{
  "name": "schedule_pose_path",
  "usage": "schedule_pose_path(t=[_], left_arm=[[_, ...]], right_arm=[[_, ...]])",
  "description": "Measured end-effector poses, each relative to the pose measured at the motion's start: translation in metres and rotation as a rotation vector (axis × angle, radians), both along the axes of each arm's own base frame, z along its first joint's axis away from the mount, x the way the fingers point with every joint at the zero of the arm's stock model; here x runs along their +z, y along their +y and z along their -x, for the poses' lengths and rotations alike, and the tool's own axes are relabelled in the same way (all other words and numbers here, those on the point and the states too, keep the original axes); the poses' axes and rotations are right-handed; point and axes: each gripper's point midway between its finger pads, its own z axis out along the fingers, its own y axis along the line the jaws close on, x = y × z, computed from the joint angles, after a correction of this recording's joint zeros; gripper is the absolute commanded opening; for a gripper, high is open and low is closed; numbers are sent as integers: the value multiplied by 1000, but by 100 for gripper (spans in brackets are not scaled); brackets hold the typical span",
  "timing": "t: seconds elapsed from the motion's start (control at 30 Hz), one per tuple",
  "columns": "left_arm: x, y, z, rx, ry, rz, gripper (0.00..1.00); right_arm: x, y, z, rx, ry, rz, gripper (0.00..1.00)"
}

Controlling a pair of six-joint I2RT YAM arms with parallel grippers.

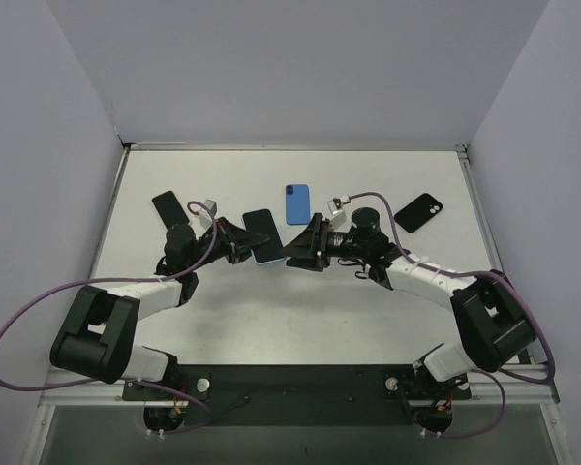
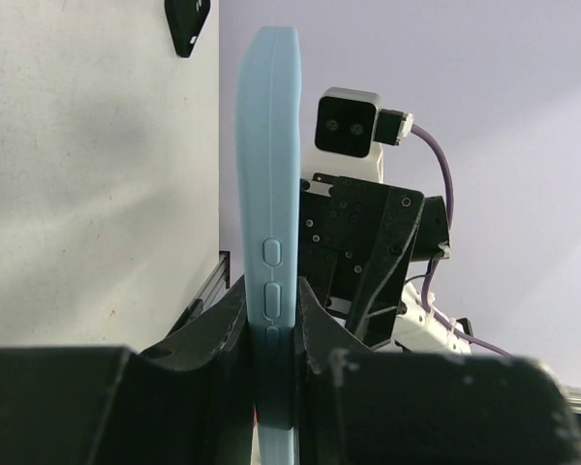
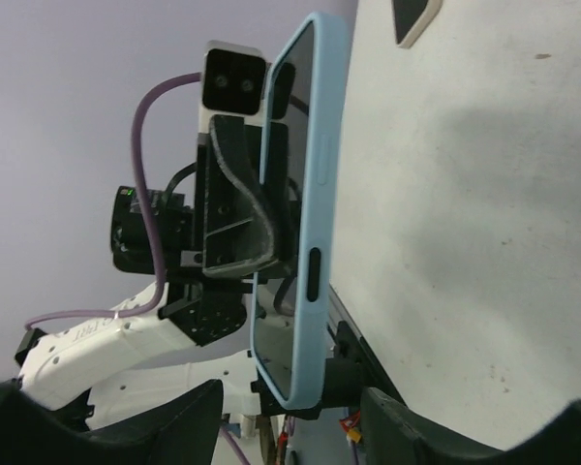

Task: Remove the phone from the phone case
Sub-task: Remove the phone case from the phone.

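— Left gripper (image 2: 271, 320), what does it hold?
— It is closed on the phone case (image 2: 268, 145), one finger on the front and one on the back. The case is pale blue, matte, with rounded corners and raised oval buttons. It is held roughly flat above the white table (image 1: 368, 320).
— And the phone (image 3: 289, 194)?
— Inside the case, dark glossy glass. The right gripper (image 3: 289, 399) is spread wide around its end, not touching.
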Motion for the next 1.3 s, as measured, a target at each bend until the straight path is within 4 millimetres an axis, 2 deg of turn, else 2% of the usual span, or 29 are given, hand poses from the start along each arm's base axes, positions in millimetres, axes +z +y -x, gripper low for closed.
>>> schedule_pose_path(t=[0.17,0.4,0.57,0.73,1.03,1.17,1.3], left_arm=[[3,0,-2,8,-6,10,0],[8,2,-5,23,-13,24,0],[9,2,-5,26,-14,27,0],[13,2,-7,34,-25,39,0],[48,8,-14,86,-104,167,0],[67,13,-24,122,-123,217,0],[101,14,-36,133,-194,255,0]], right_arm=[[21,8,-3,-13,-21,-96,34],[10,12,-8,-54,63,-149,19],[14,13,-9,-70,65,-172,0],[18,13,-12,-90,71,-194,0],[56,15,-24,-126,125,-326,0],[74,21,-34,-131,178,-376,0],[105,22,-46,-149,191,-455,0]])
